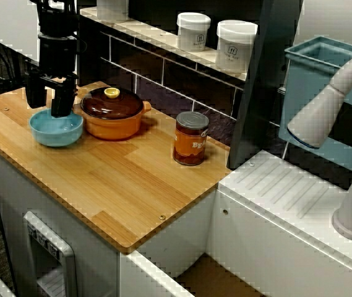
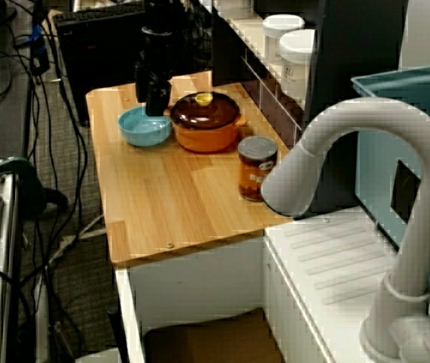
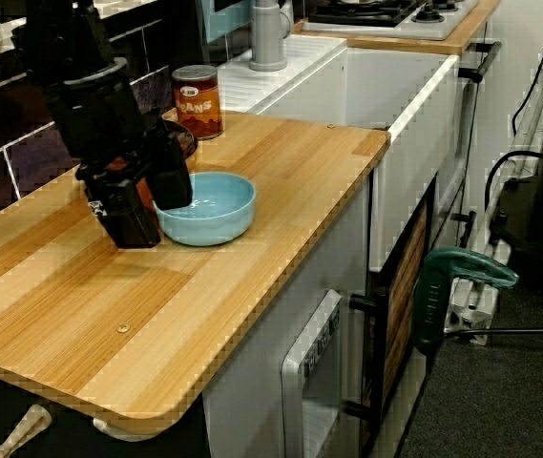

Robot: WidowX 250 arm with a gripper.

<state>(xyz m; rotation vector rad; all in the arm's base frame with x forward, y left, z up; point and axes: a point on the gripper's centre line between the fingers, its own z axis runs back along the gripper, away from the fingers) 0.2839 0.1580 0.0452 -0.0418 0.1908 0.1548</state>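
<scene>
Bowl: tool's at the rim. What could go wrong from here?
1. The tool seems to have one finger inside the bowl and one outside. A pinch on that thin rim could let the bowl tip or slip if lifted.
2. The pot stands close beside the bowl, so a sideways drag might bump it or shift its lid.

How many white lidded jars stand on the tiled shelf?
2: the left jar and the right jar, side by side behind the bean can. A cropped white container farther left may be a third.
</scene>
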